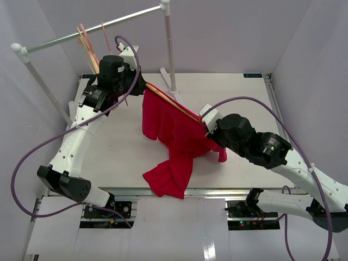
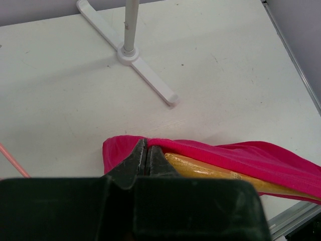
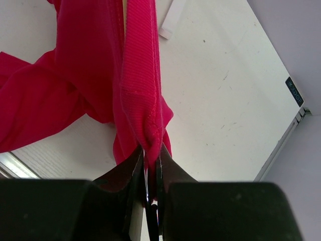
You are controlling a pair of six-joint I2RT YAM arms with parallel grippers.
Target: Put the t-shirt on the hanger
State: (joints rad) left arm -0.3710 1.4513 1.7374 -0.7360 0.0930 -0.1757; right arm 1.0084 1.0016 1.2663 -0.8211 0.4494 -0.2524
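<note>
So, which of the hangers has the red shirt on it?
The brown wooden hanger, off the rail, carries the shirt; the thin pink hangers on that rail are bare.

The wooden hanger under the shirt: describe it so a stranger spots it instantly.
Over the white table, find the bright red cloth t-shirt draped at centre. The light brown wooden hanger pokes out under its upper edge; the thin pink hangers hang on the white rail.

White tabletop (image 1: 117, 155) across mid-frame, aluminium edge frame (image 1: 163, 191) along the bottom. Pale grey-lilac walls (image 1: 234, 32) on three sides. White garment rack (image 1: 92, 30) upper left, T-foot (image 2: 150, 80) on tabletop. Soft, even light.
</note>
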